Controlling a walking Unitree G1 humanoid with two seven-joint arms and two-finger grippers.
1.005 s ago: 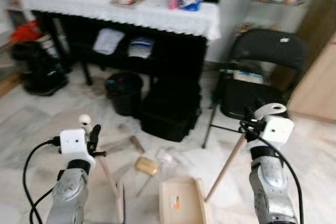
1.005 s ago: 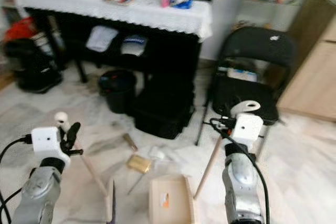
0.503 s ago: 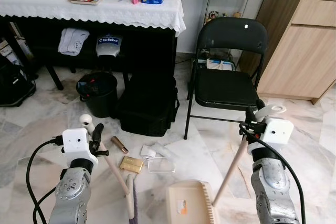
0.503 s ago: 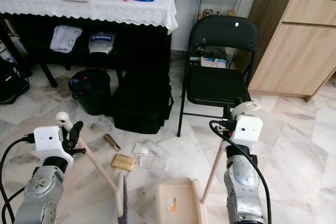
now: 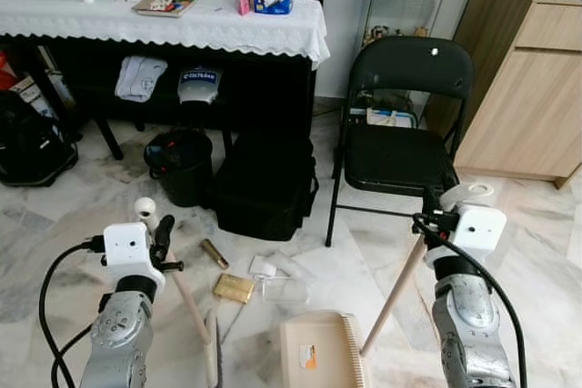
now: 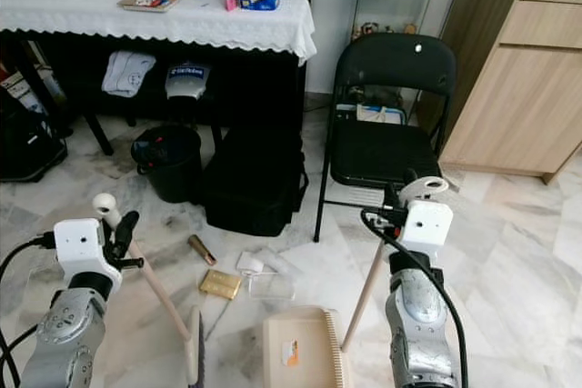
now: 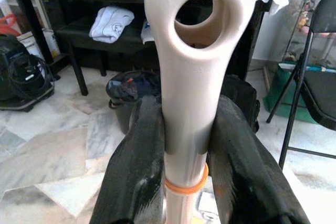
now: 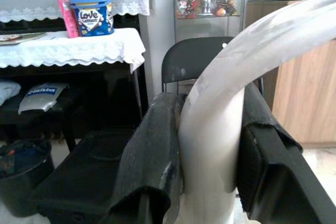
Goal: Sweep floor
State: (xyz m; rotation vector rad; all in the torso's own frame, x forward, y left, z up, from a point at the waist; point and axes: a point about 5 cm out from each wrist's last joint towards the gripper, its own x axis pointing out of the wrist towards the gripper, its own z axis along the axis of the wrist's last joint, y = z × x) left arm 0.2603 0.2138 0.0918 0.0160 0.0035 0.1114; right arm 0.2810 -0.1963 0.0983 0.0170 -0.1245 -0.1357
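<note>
My left gripper is shut on the beige broom handle just below its ring end. The handle slants down to the broom head on the marble floor. My right gripper is shut on the top of the dustpan's long handle, whose wooden shaft slopes to the beige dustpan resting on the floor between my arms. Just beyond the pan lies litter: a gold tube, a gold packet, a clear plastic box and a small white piece.
A black folding chair stands ahead on the right, with a wooden cabinet beyond it. A black bag and a black bin sit under a table with a white lace cloth. A dark machine sits far left.
The head camera has swung and steadied, so the earlier blur is gone and the scene sits differently in frame. Both grippers keep the same hold on broom and dustpan.
</note>
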